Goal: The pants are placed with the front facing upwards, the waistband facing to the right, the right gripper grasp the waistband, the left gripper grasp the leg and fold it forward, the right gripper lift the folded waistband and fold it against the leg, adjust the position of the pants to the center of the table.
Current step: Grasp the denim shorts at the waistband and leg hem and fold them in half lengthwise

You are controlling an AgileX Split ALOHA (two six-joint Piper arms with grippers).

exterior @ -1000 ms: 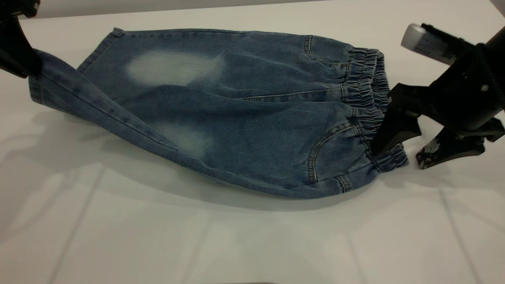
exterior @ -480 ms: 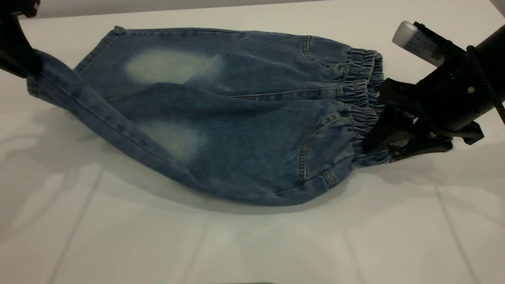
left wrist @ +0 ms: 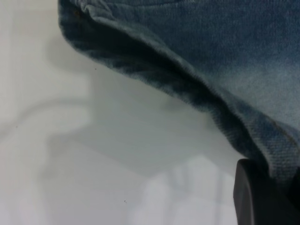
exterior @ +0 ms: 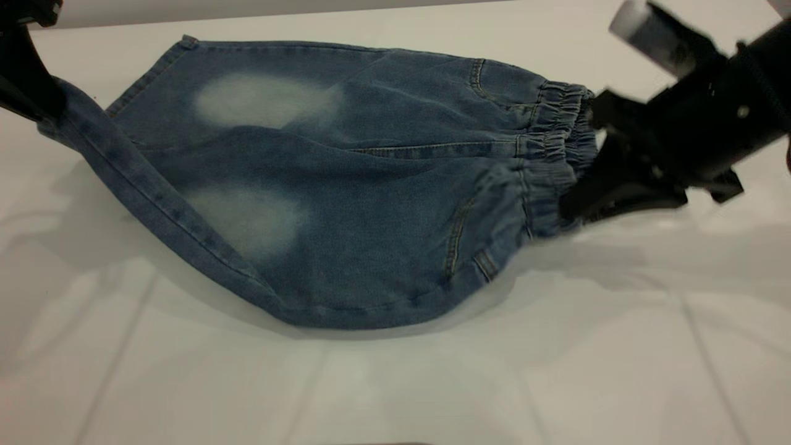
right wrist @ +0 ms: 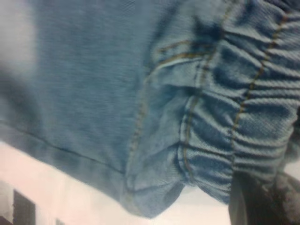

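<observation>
A plain white surface (exterior: 395, 383) carries the blue denim pants (exterior: 346, 185), stretched between both grippers. The right gripper (exterior: 571, 207) pinches the ruched waistband (exterior: 550, 154); the left gripper (exterior: 37, 105) pinches the leg hem. Uneven lifting could slip either thin grip. Pale oval patches face up.

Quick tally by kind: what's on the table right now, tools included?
Pants: 1
Tools: 2, left tool at the leg end, right tool at the waistband
Table: 1
Total: 4
</observation>
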